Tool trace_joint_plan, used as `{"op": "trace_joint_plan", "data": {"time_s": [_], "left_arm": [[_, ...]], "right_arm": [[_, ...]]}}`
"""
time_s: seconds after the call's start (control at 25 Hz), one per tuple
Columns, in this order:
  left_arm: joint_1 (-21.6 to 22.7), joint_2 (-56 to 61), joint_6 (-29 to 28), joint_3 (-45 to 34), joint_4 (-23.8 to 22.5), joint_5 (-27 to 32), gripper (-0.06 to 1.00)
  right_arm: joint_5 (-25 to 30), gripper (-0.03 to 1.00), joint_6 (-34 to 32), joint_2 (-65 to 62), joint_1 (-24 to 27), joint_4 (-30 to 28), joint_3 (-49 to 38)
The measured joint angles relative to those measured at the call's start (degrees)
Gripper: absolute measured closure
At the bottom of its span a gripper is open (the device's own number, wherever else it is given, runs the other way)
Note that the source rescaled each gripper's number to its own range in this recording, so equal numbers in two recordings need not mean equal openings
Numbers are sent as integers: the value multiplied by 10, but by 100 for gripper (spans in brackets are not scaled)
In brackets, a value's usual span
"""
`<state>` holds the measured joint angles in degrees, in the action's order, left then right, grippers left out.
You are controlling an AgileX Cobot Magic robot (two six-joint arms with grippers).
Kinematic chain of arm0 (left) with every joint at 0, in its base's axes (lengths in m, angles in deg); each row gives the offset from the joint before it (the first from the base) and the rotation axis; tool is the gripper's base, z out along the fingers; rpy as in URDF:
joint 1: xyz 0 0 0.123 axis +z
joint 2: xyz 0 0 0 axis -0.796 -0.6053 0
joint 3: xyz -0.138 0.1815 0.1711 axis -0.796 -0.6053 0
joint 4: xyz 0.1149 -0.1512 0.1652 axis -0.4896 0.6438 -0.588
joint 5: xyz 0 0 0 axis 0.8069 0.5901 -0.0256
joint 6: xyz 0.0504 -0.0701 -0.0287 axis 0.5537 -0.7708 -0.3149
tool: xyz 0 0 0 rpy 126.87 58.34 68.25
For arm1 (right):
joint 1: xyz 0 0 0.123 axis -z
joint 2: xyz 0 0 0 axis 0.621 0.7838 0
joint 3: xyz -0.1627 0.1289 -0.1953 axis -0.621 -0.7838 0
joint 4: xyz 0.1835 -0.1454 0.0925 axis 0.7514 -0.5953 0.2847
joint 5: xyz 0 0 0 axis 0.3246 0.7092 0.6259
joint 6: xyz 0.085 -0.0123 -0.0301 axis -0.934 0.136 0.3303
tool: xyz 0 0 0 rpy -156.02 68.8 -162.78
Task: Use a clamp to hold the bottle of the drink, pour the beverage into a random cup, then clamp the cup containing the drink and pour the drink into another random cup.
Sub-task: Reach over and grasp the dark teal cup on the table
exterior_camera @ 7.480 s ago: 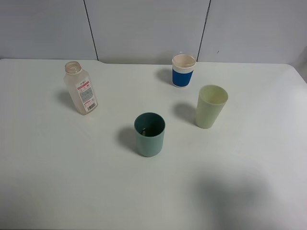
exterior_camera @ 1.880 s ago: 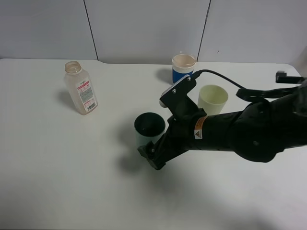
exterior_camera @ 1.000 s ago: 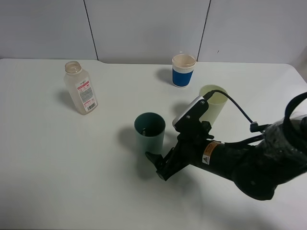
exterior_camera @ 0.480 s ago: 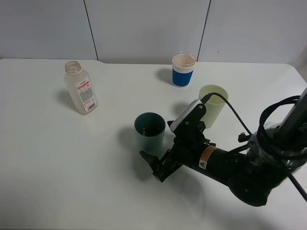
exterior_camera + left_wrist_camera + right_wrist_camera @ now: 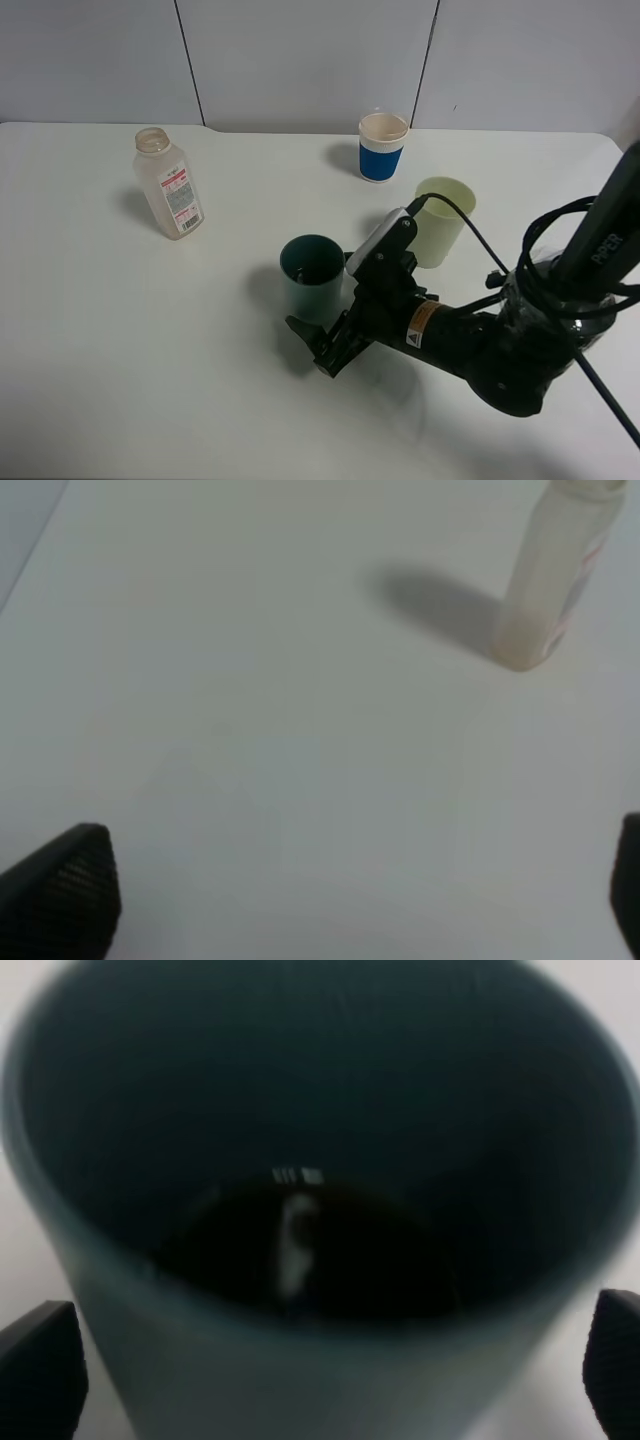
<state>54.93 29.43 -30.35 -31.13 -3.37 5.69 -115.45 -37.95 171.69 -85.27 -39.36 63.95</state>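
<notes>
The teal cup stands upright mid-table with dark beverage at its bottom. My right gripper is open, low at the cup's near side. In the right wrist view the cup fills the frame, with one fingertip showing at each side of it. The tall pale yellow-green cup stands to the right, behind the arm. The clear bottle stands uncapped at far left and also shows in the left wrist view. My left gripper hangs open over bare table, well short of the bottle.
A white cup with a blue band stands at the back of the table. The right arm's black body and cable stretch across the right front of the table. A grey panelled wall runs behind.
Over the last second the right gripper has edged left and closer to the teal cup's base, its jaws staying open. The cups and bottle have not moved.
</notes>
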Motion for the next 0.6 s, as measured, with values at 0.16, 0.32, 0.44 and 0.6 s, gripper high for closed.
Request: {"op": "trace_joint_plan", "data": {"time_s": [0.16, 0.32, 0.44, 0.6], "left_arm": [[0, 0, 0, 0, 0, 0, -6], [0, 0, 0, 0, 0, 0, -6], [0, 0, 0, 0, 0, 0, -6], [0, 0, 0, 0, 0, 0, -6]], "right_arm": [[0, -3, 0, 0, 0, -10, 12], [0, 3, 6, 1, 0, -22, 20], [-1, 18, 13, 12, 0, -24, 20], [-1, 72, 14, 24, 0, -24, 20]]}}
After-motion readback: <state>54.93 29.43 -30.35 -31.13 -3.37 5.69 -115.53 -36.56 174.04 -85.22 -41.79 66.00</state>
